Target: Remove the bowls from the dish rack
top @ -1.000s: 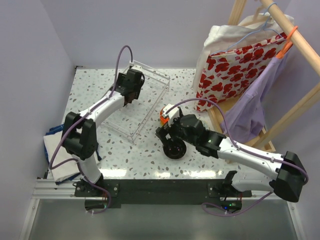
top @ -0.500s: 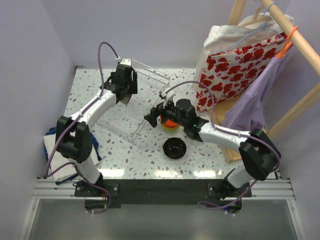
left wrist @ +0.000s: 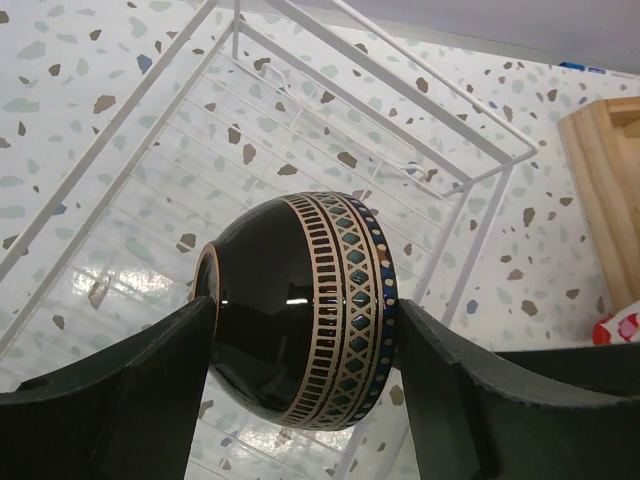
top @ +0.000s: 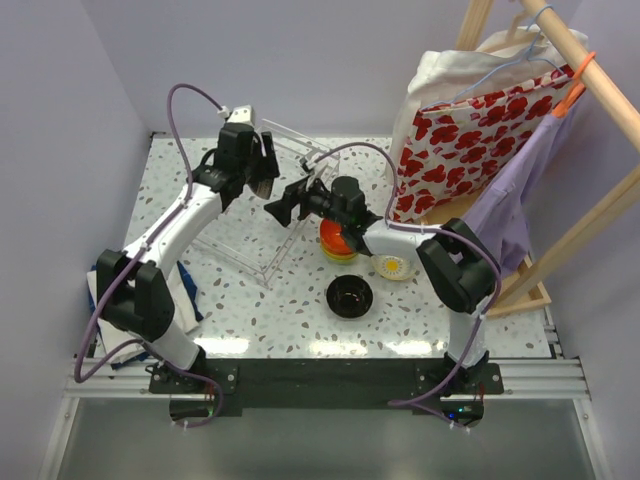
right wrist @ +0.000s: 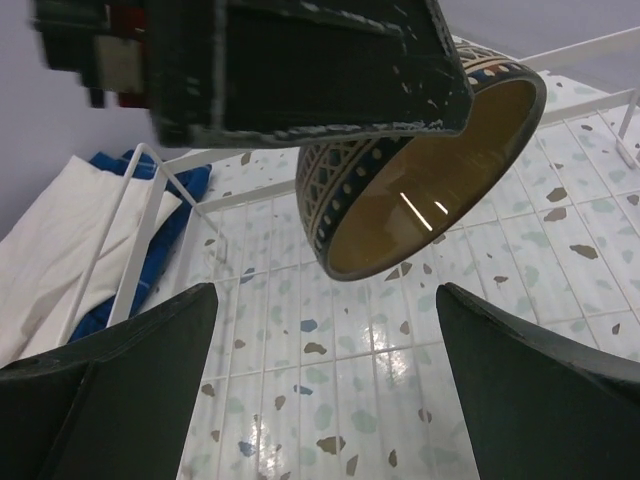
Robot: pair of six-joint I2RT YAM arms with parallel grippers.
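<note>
no readable text, labels or numbers, seemingly

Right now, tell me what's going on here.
The left claw holds a patterned bowl over the rack. The right claw hangs open close by, facing it, apparently ready to take it. Already out on the table are a stack of orange bowls, a cream bowl and a dark bowl. No other bowl shows in the rack.

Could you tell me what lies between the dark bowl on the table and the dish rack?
Only bare table separates the dark bowl from the dish rack, in the top external view.
</note>
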